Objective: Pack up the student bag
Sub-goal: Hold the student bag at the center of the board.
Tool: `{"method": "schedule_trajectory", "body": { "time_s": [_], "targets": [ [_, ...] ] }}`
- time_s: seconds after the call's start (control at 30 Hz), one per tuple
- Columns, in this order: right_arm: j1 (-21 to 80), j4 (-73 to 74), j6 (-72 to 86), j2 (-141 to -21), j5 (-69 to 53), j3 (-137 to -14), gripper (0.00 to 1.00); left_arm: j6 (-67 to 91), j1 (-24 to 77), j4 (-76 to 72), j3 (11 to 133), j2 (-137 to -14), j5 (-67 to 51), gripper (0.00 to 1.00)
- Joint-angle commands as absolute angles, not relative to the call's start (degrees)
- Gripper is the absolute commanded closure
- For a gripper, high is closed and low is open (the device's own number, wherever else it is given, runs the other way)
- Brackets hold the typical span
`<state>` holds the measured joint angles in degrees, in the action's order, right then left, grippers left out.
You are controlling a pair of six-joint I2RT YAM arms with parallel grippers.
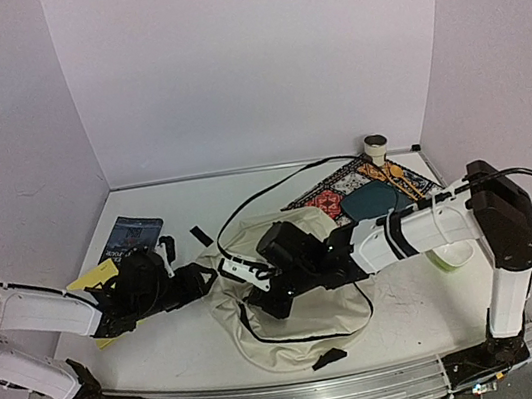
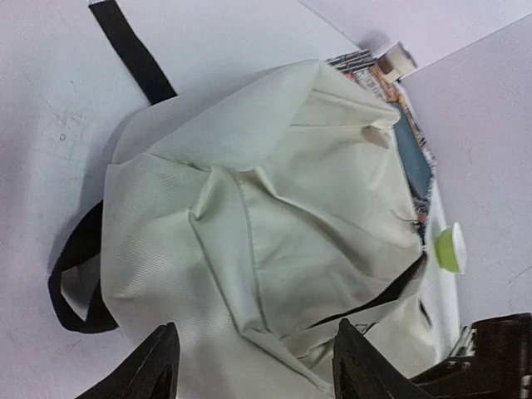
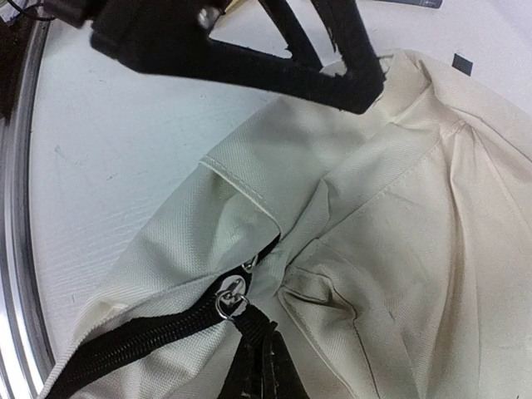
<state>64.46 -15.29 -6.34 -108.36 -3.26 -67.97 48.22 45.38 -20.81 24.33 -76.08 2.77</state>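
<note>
Closest in, my right gripper [image 3: 252, 341] clenches the black zipper [image 3: 125, 353] of the soft cream fabric student bag [image 1: 300, 351] (slumped mid-table), left gripper [image 2: 258, 332] released: opening step, I judge, so next I drag the zipper along.

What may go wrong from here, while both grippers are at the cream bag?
1. The right gripper is shut right by the zipper slider. If it pulls, the soft student bag may slide along rather than unzip, because the left gripper is open and holds nothing.
2. The green cup stands close beside the right arm and could be knocked over.
</note>
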Motion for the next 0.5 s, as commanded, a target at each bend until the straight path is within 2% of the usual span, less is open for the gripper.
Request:
{"method": "schedule_trajectory", "body": {
  "time_s": [0.0, 0.47],
  "targets": [
    [64.8, -12.0, -7.9, -106.0, 0.0, -71.3, 1.00, 41.5, 44.2, -5.2, 32.0, -80.7, 5.3, 0.33],
    [66.4, -9.1, -9.6, -106.7, 3.9, -73.8, 1.00, 38.8, 43.1, 1.8, 40.1, -92.4, 11.0, 0.29]
  ]
}}
